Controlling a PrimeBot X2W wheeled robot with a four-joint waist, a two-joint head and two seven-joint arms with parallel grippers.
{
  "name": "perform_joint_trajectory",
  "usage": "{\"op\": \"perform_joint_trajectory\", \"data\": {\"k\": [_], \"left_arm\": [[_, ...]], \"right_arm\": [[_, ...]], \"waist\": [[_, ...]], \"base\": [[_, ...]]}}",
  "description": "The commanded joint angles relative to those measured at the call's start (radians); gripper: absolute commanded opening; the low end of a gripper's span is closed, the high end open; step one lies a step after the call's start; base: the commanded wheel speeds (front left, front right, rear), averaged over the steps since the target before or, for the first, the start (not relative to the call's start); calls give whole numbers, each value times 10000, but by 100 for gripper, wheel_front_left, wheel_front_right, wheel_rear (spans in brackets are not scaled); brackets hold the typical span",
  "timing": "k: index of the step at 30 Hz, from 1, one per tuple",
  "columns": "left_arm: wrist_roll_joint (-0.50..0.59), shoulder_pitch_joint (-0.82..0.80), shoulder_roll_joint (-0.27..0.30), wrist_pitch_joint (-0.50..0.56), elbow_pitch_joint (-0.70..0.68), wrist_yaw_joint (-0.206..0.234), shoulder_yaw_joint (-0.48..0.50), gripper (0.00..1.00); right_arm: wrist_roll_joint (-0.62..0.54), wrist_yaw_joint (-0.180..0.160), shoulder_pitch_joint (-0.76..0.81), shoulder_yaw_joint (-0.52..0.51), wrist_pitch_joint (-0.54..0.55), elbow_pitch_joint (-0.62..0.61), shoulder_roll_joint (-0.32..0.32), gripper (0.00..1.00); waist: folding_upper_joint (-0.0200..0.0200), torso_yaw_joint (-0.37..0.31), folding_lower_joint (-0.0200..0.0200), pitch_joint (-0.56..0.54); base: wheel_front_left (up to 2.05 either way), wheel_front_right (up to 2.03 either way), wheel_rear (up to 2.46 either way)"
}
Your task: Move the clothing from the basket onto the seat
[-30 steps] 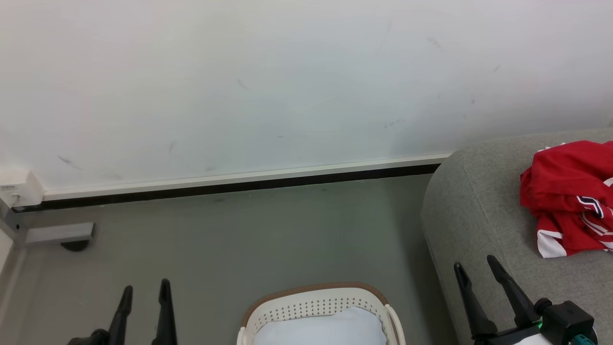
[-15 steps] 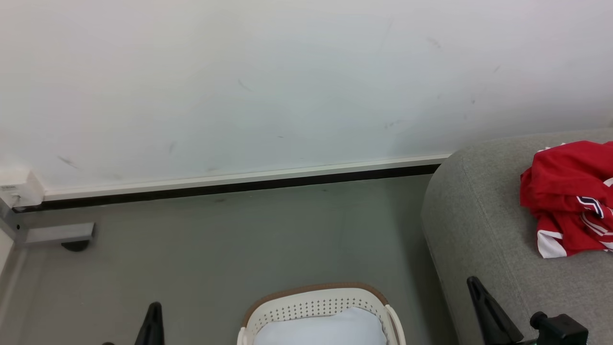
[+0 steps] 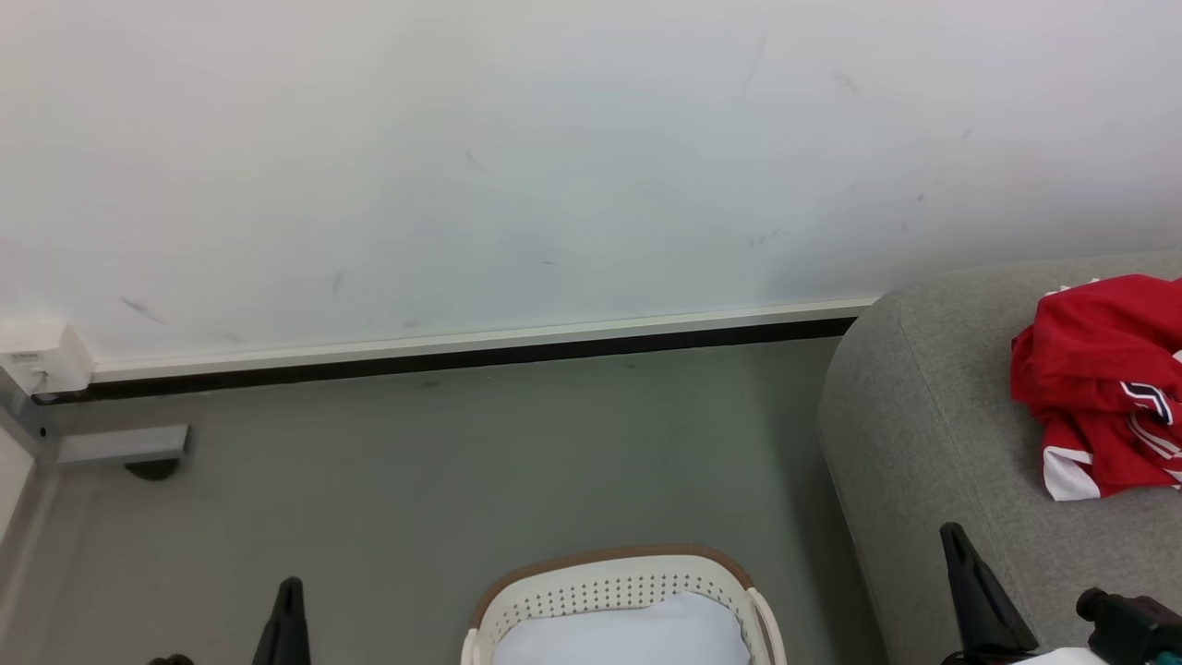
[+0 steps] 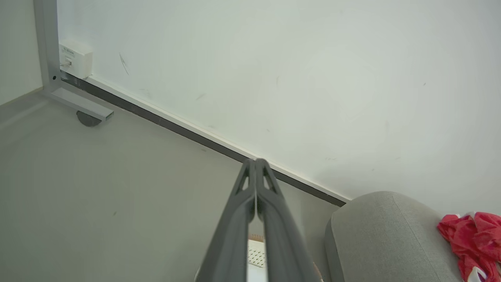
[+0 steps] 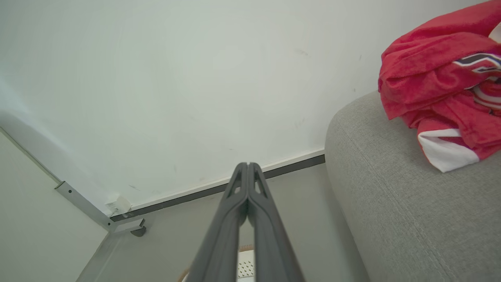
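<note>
- Red top (image 3: 1099,388) lies crumpled on the sofa (image 3: 923,443), far right of the scene, on the cushion by the rounded end. It's out of the basket.
- Basket (image 3: 609,591) sits on the floor (image 3: 462,462), near side, left of the sofa & apart from it. The part of its inside that shows holds a pale blue-white cloth (image 3: 628,637).
- Left end effector (image 4: 255,161): fingers pressed together, tips touching, nothing between them. It hangs over bare floor left of the basket.
- Right end effector (image 5: 247,164): also pressed together & empty. It's at the near right by the sofa's end, well apart from the top.
- Judgement: task looks done, w/ the top resting on the sofa & both end effectors off it.
- Handling: soft, light, floppy fabric. It'll prob. drape & sag when lifted, can't break, could snag on a rim.
- Where to hold, if it needs shifting: pinch a raised fold in the bunched middle. Skip the white-trimmed hem (image 5: 442,152), since from there the rest would likely unroll & dangle.
</note>
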Motion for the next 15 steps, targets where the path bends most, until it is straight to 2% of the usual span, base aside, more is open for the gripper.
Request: {"op": "perform_joint_trajectory", "data": {"k": [1, 15], "left_arm": [[-443, -286, 54, 105, -123, -61, 54, 0], [-2479, -571, 74, 667, -38, -169, 163, 0]], "right_arm": [[378, -3, -232, -159, 72, -138, -18, 0], [2224, -5, -327, -686, 583, -151, 124, 0]], "waist": [[0, 9, 0, 1], [0, 97, 0, 9]], "base": [[0, 0, 0], [0, 0, 0]]}}
